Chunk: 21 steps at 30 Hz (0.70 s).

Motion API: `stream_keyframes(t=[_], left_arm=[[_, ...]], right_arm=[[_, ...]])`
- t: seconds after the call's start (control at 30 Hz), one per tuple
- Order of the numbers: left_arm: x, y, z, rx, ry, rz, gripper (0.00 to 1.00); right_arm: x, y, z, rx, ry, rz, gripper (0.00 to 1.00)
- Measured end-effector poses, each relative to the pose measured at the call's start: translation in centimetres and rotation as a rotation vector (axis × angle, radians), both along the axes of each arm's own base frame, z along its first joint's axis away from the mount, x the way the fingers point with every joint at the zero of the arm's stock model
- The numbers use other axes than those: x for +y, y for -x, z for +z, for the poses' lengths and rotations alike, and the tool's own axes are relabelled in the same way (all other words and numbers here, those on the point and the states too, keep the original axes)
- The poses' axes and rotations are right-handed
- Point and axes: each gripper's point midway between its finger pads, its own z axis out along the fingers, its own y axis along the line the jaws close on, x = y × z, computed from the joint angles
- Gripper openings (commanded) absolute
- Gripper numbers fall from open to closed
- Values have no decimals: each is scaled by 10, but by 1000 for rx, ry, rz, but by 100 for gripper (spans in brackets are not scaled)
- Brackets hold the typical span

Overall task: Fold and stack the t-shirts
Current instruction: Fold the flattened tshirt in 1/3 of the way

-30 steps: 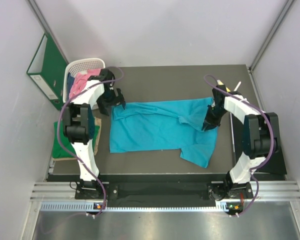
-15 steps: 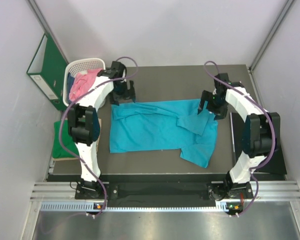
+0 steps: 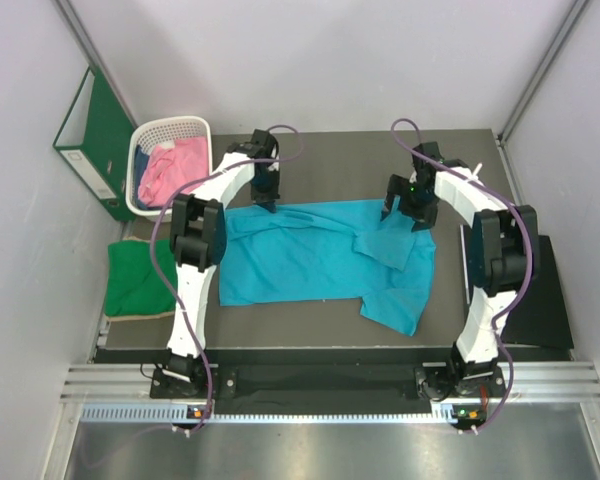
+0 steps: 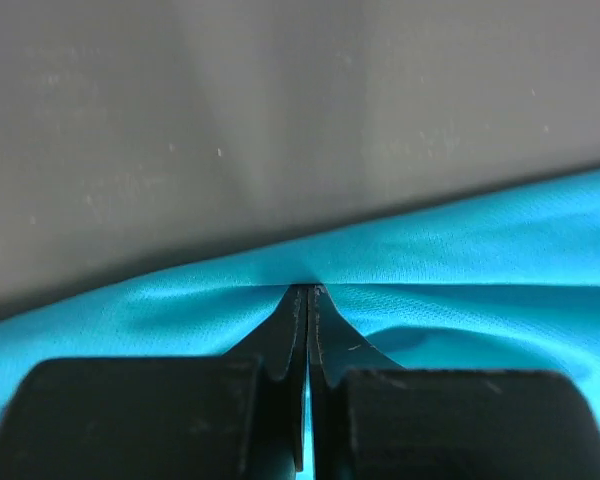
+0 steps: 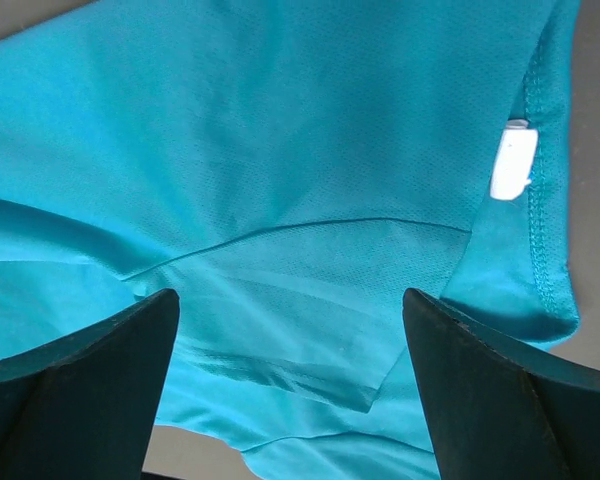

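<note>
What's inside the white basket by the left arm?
A crumpled pink t-shirt fills most of the white basket. A sliver of darker cloth shows at its left edge. Anything beneath the pink t-shirt is covered, so I can't tell.

1. The top external camera looks steeply down from above and behind the arm bases, far enough off to take in the whole dark grey table.
2. The left wrist camera sits just behind the left gripper. It faces along the gripper at an edge of the soft teal-blue cloth t-shirt, very near.
3. The right wrist camera looks down through the right gripper onto the same cloth, close up.
4. All three views share that shirt.
</note>
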Motion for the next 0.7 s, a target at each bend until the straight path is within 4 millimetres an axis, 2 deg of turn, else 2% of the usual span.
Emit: stream_keyframes(t=[0.33,0.47,0.7], left_arm=[[-1,-3,-5,0,5,-14,0],[3,11,-9,27,-4,-16,0],[14,30,4,29,-31,-14,0]], right_arm=[[4,-6,4,-19,-18,-8,92],[5,-6,5,-21,-23,-9,92],[7,-9,5,-30,-34,-6,93]])
